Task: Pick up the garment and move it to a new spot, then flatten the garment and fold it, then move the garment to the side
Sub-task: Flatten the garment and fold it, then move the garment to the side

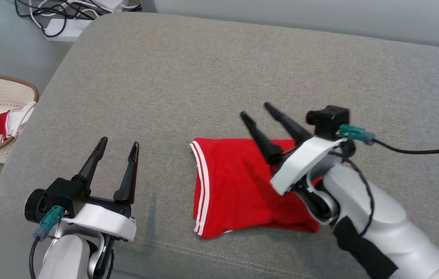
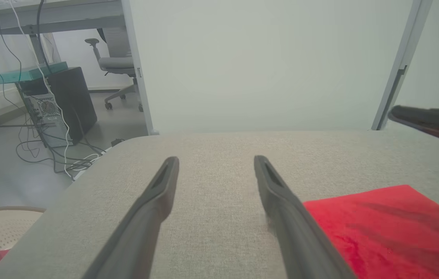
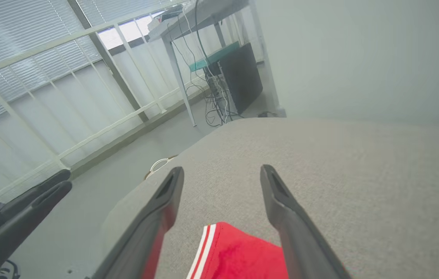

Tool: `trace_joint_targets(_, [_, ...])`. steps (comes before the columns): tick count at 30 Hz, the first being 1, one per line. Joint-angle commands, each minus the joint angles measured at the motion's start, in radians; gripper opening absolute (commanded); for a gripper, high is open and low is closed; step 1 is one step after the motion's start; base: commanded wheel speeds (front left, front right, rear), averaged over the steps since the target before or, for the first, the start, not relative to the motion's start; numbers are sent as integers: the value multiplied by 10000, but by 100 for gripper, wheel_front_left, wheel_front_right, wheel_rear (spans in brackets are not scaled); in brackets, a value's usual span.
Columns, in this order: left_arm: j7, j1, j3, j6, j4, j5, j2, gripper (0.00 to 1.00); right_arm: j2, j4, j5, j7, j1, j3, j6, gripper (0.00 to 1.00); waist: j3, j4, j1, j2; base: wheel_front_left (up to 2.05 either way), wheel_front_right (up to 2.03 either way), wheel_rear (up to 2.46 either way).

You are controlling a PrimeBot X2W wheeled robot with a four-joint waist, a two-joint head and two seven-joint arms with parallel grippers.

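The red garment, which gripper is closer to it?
Right. The right gripper is over the red garment, at its far right part, fingers open. The left gripper is off to its left, over the cushion, apart from it.

- The garment (image 1: 227, 186), lying between the left jaws and the right jaws and partly under the right ones, is soft red cloth, matt, with a fine smooth knit. White woven stripes edge its side nearer the left jaws.
- The cushion (image 1: 204, 77) under both jaws is coarse grey woven cloth, matt and slightly nubby, with a stitched seam below the garment.
- The fingers (image 1: 128, 178) of the left jaws and those of the right are dark matt plastic with a faint sheen.
- The wrist cover (image 1: 305, 159) behind the right jaws is smooth white plastic; the forearm (image 1: 382, 224) is smooth, pale and lightly glossy.
- The basket (image 1: 10, 79), left of the left jaws, is cream perforated plastic with a brown rim.
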Motion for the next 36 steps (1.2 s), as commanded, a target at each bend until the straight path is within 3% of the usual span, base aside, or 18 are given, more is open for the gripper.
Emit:
trace_joint_targets(1, [-61, -232, 488, 14, -304, 153, 258, 100, -317, -382, -488, -229, 6, -465, -29, 100, -28, -341, 0, 0, 0, 0, 0])
trace_joint_targets(5, [-61, -164, 799, 78, -389, 166, 303, 100, -1273, -1167, -1730, -292, 747, -2078, -29, 100, -53, -698, 0, 0, 0, 0, 0])
trace_joint_targets(8, [-61, -96, 1020, 123, -413, 159, 321, 100, -1621, -1900, -2756, -296, 1786, -3410, -29, 100, -111, -906, 0, 0, 0, 0, 0])
trace_joint_targets(12, [-61, 14, 1297, 185, -438, 145, 343, 100, -1572, -2692, -3770, -298, 3274, -4665, -29, 100, -205, -1124, 0, 0, 0, 0, 0])
trace_joint_targets(17, [-61, 236, 1512, 199, -440, 191, 424, 100, -1162, -3480, -4588, -299, 4642, -5519, -29, 100, -250, -1324, 0, 0, 0, 0, 0])
trace_joint_targets(28, [-61, 498, 1661, 199, -515, 278, 518, 100, -721, -3538, -4963, -299, 5163, -5598, -29, 100, -281, -1494, 0, 0, 0, 0, 0])
trace_joint_targets(36, [-61, 326, 1340, 152, -539, 348, 408, 100, -800, -1716, -3610, 573, 3971, -3893, -29, 100, -166, -1231, 0, 0, 0, 0, 0])
